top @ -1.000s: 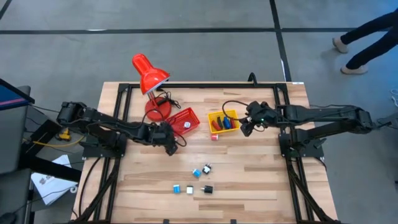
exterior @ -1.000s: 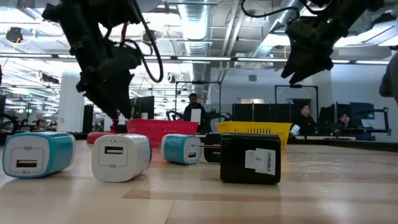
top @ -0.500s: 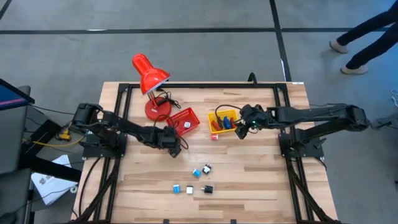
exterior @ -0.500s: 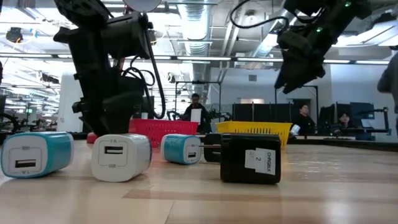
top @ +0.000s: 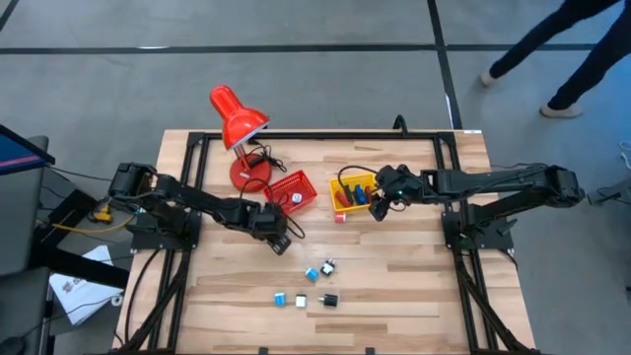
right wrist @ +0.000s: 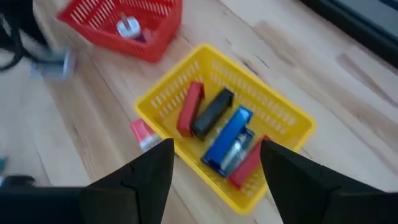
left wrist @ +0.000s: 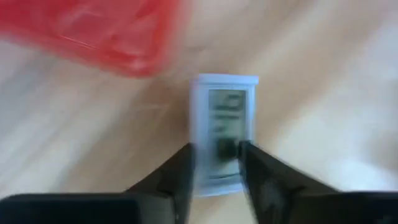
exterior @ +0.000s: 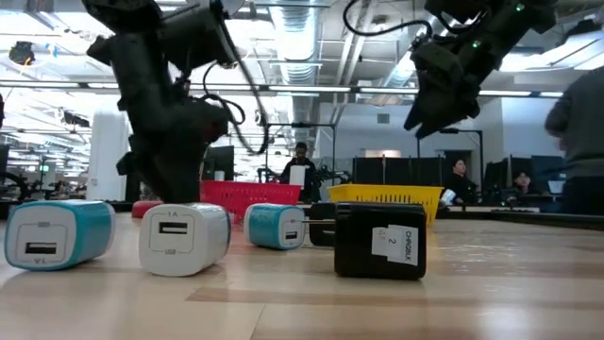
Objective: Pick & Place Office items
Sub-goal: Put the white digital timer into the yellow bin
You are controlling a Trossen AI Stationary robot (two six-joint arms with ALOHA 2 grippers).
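Office items lie in three places. On the bare wooden worktop (top: 394,296) we count five small charger blocks: in the low view a cyan-and-white block (exterior: 57,233), a white block (exterior: 183,238), a second cyan one (exterior: 276,227), a black cube (exterior: 379,239) with a white label we read only partly ("2"), and one more dark piece hidden behind it. A small red-and-white piece (top: 340,217) sits just beside the yellow mesh basket (right wrist: 292,118).

In that basket we count five pieces: one red bar (right wrist: 189,108), one black bar (right wrist: 212,113), two blue pieces (right wrist: 229,139) and one more red piece (right wrist: 247,164). The red mesh basket (top: 291,191) holds one white plug (right wrist: 128,27). A red desk lamp (top: 235,120) stands behind it.

The left hand (left wrist: 216,167) is low, near the red basket, its fingers closed on a pale flat rectangular piece (left wrist: 224,118) with unreadable print. The right hand (right wrist: 214,167) hangs over the yellow basket, fingers parted, nothing between them.
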